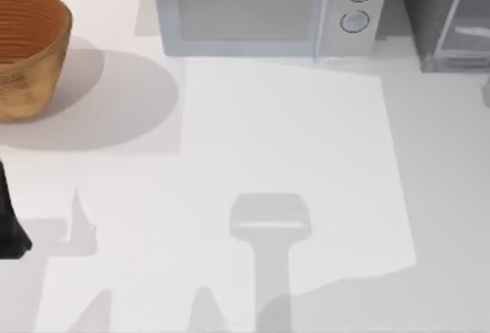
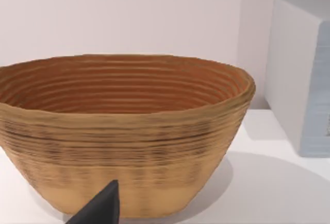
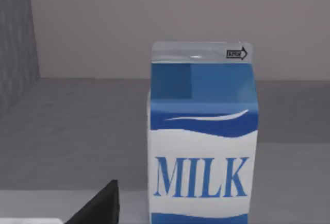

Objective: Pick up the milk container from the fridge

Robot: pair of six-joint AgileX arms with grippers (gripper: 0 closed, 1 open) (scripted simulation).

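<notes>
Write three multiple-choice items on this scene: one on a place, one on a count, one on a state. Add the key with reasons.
1. Where does the basket stand on the table?
A. far left
B. far right
C. near middle

2. How many round dials does the microwave have?
A. one
B. two
C. four

3. How does the milk container stand?
A. on its side
B. upside down
C. upright

Key:
1 A, the top view has the basket at its left edge, left of the microwave.
2 B, two dials sit one above the other on its right panel.
3 C, in the right wrist view its MILK lettering reads level and its sealed top points up, in front of the dark grey floor of the fridge.
</notes>
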